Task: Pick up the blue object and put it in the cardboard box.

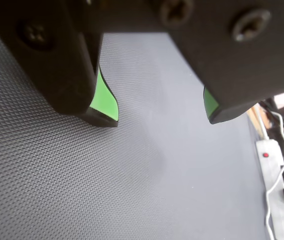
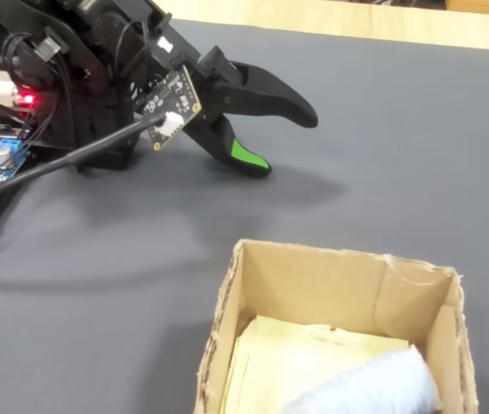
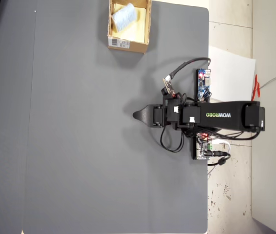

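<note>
matt dark grey mat (image 1: 131,190) with a fine woven, dimpled texture; gripper (image 1: 162,107) of matt black plastic with smooth bright green pads and metal screws; cardboard box (image 2: 227,328) of rough tan corrugated card with ragged edges, pale yellowish paper lining; blue object (image 2: 373,388) pale, fibrous, a spool of wound thread

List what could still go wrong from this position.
1. The pale blue-white spool of thread already lies inside the tan cardboard box, propped against one wall; a knock to the light box might shift it.
2. The open black gripper with green pads hangs low over the dark textured mat, so a downward move could scrape it.
3. Loose cables beside the arm could snag.
</note>
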Motion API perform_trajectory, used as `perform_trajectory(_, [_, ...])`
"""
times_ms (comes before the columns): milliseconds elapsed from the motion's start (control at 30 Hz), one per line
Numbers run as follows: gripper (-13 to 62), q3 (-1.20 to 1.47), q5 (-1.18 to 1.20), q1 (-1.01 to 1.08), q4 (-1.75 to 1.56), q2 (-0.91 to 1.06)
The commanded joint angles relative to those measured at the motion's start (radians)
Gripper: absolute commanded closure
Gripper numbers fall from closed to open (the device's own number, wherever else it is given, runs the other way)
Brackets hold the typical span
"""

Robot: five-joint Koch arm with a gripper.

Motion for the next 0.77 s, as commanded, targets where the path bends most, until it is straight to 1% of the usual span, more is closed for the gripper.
perform_trajectory(0, [15.4,0.04,0.023,0.0,0.043,0.091])
perform_trajectory(733, [15.4,0.04,0.023,0.008,0.04,0.091])
